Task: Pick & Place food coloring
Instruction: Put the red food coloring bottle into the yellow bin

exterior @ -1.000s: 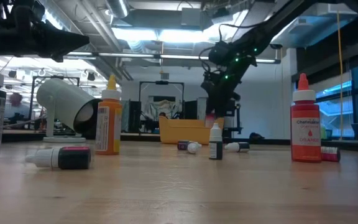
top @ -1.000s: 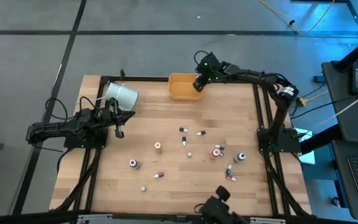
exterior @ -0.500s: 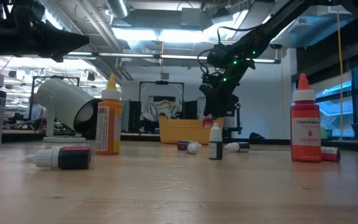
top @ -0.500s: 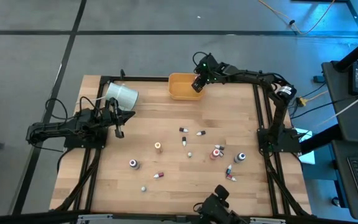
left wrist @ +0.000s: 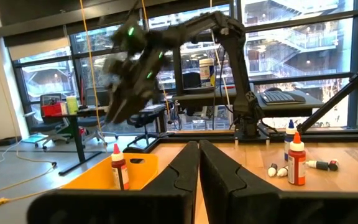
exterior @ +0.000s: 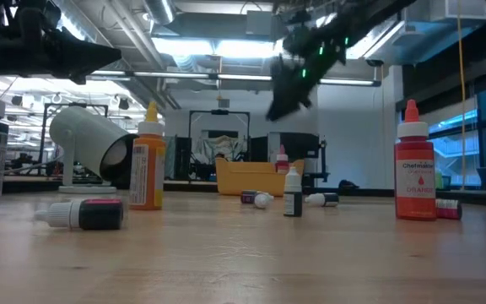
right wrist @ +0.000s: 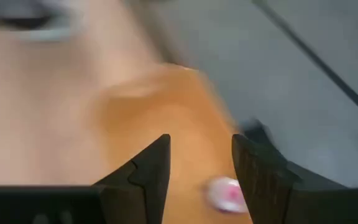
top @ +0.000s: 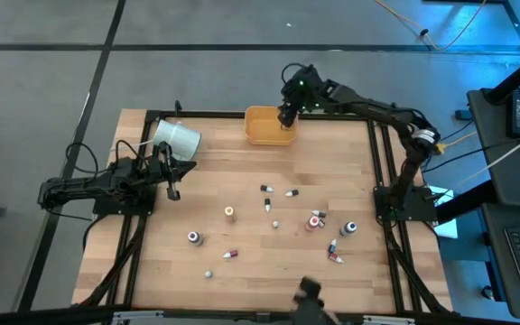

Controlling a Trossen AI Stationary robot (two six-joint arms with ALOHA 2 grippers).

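The food coloring bottles lie scattered over the near half of the wooden table (top: 242, 162). Nearest, a small white-capped vial (top: 208, 272) sits toward the left, with a red bottle lying flat (top: 230, 255) just beyond it and a purple-topped bottle (top: 193, 238) to their left. On the near right, a blue-and-white and a red-and-white bottle (top: 333, 251) lie touching or almost touching, and just beyond them a dark-capped bottle (top: 348, 228) stands beside a red bottle (top: 313, 221). In the middle stands an orange dropper bottle (top: 229, 213), with a tiny white vial (top: 276, 224) to its right. Farther in, three small bottles (top: 276, 193) lie near one another around the table's centre.

The left gripper (top: 173, 177) waits at the left edge of the table, its fingers pressed together with nothing between them, as the left wrist view shows. Just beyond it a large white cup (top: 177, 137) lies on its side.

At the far edge sits the orange bin (top: 264, 126). One red-capped bottle (left wrist: 119, 169) stands upright inside it, seen over its rim from the left wrist view and the low view. The right gripper (top: 284, 115) hangs above the bin's right end, raised clear of it, its jaws apart and holding nothing; in the right wrist view the bin shows between the fingers (right wrist: 148, 168).
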